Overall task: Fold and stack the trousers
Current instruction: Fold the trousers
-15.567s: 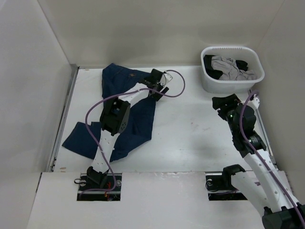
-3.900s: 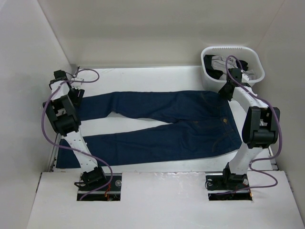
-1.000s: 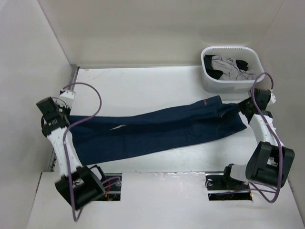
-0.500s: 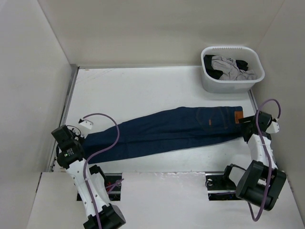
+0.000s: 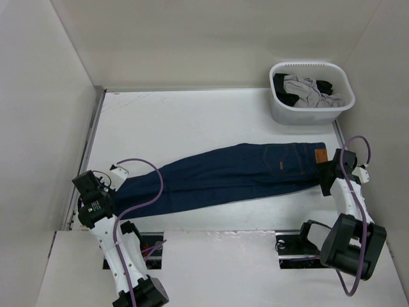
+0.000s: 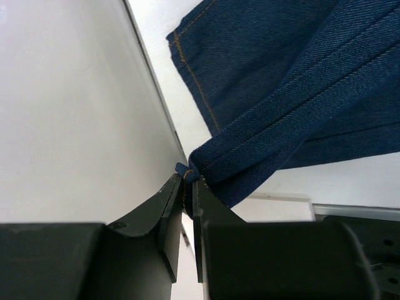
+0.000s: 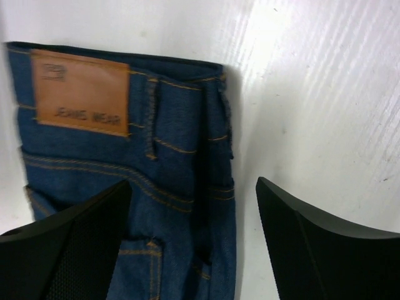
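We see the white table carrying the jeans, folded lengthwise into one long dark blue strip across its near half. The strip runs at a slant, with the waistband at the right and slightly farther, and the leg ends at the near left. A white basket stands at the far right corner, well apart from the jeans, with grey and black garments inside. We find the left gripper at the near left, close to the side wall. Its jaws are pressed almost together, pinching a bunched fold of denim at the leg end, and a stitched hem lies flat just beyond them. The right gripper hangs over the waistband end with its jaws spread wide and nothing between them. One finger is over the denim and the other over bare table. We cannot tell whether either touches. The tan patch faces up beside the waistband edge.
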Motion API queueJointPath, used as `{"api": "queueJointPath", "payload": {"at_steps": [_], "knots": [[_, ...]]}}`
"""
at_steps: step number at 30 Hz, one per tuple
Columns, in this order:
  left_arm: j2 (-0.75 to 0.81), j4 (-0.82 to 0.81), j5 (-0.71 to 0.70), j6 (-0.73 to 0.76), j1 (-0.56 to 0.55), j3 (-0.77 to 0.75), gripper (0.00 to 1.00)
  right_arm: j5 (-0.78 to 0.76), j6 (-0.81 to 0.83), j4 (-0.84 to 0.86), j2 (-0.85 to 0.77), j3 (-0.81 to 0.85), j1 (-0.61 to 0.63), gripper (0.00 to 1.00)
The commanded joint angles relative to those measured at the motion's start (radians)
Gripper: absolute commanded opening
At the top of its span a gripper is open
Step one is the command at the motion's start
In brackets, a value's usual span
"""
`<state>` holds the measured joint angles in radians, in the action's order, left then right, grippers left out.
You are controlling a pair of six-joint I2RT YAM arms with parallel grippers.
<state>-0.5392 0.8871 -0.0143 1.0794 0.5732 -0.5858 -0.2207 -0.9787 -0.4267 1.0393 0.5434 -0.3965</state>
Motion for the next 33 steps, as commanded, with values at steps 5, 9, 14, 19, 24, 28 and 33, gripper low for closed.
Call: {"api": "queueJointPath", "payload": {"at_steps": [5, 9, 14, 19, 24, 28, 33], "knots": [[0.010, -0.076, -0.041, 0.071, -0.005, 0.007, 0.02, 0.047, 0.005, 0.069, 0.152, 0.093, 0.008, 0.64], [0.010, -0.092, -0.044, 0.070, -0.005, 0.014, 0.02, 0.075, -0.002, 0.077, 0.220, 0.105, -0.003, 0.44], [0.015, -0.097, -0.053, 0.089, -0.002, -0.006, 0.01, 0.031, 0.015, 0.019, 0.170, 0.130, -0.018, 0.02], [0.027, -0.061, -0.047, 0.161, -0.002, -0.048, 0.03, -0.115, 0.050, -0.095, 0.002, 0.155, -0.044, 0.03], [0.024, 0.313, -0.001, 0.350, -0.019, -0.100, 0.31, -0.059, 0.038, -0.070, 0.050, 0.122, -0.035, 0.34], [-0.063, 0.765, 0.028, 0.412, -0.061, -0.282, 0.51, -0.062, 0.043, -0.066, 0.036, 0.090, -0.052, 0.45], [-0.203, 0.839, -0.001, 0.347, -0.134, -0.430, 0.55, -0.092, 0.075, -0.060, 0.014, 0.078, -0.057, 0.49]]}}
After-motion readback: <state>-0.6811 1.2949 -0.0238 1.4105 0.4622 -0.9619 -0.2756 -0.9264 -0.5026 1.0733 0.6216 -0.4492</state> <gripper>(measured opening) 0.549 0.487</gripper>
